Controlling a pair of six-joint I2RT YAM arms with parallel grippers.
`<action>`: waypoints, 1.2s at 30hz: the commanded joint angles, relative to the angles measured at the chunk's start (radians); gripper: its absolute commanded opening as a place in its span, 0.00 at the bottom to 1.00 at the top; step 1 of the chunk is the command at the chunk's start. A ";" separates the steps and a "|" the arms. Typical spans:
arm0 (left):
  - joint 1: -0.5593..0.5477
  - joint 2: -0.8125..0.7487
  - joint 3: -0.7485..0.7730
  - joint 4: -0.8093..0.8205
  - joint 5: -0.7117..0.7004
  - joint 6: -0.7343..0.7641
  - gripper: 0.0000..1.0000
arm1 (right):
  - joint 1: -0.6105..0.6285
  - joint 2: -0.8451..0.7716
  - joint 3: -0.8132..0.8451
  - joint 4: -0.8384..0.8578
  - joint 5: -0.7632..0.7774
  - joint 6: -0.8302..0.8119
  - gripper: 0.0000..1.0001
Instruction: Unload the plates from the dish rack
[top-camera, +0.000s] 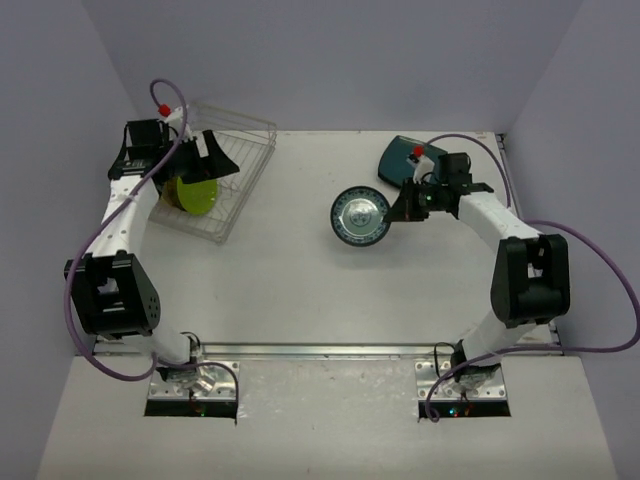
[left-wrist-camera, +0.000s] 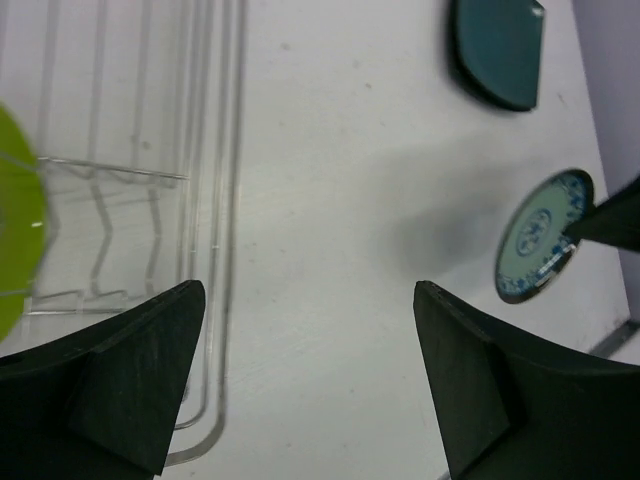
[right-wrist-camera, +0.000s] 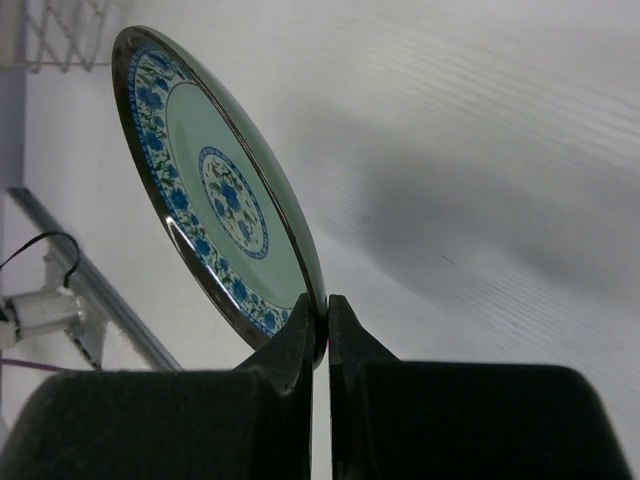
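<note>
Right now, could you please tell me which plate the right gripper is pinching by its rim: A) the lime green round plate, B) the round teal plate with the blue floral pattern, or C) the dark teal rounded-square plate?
B: the right gripper is shut on the rim of the round teal plate with the blue floral pattern.

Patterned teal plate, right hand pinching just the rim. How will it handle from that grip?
Probably stiff: the patterned plate shows no sag though the right hand pinches only its rim. The glossy rim looks slippery, so it may pivot in that narrow pinch. Looks like glazed ceramic, so likely brittle; let go tilted, it would probably flop flat, not roll.
</note>
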 joint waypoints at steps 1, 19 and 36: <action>0.071 0.001 0.098 0.028 -0.084 -0.031 0.84 | -0.127 0.032 0.002 -0.039 0.052 -0.077 0.00; 0.146 0.183 0.352 -0.151 -0.304 0.211 0.52 | -0.241 0.277 0.139 -0.118 0.189 -0.248 0.03; 0.146 0.300 0.335 -0.204 -0.377 0.365 0.37 | -0.239 0.343 0.255 -0.217 0.175 -0.246 0.06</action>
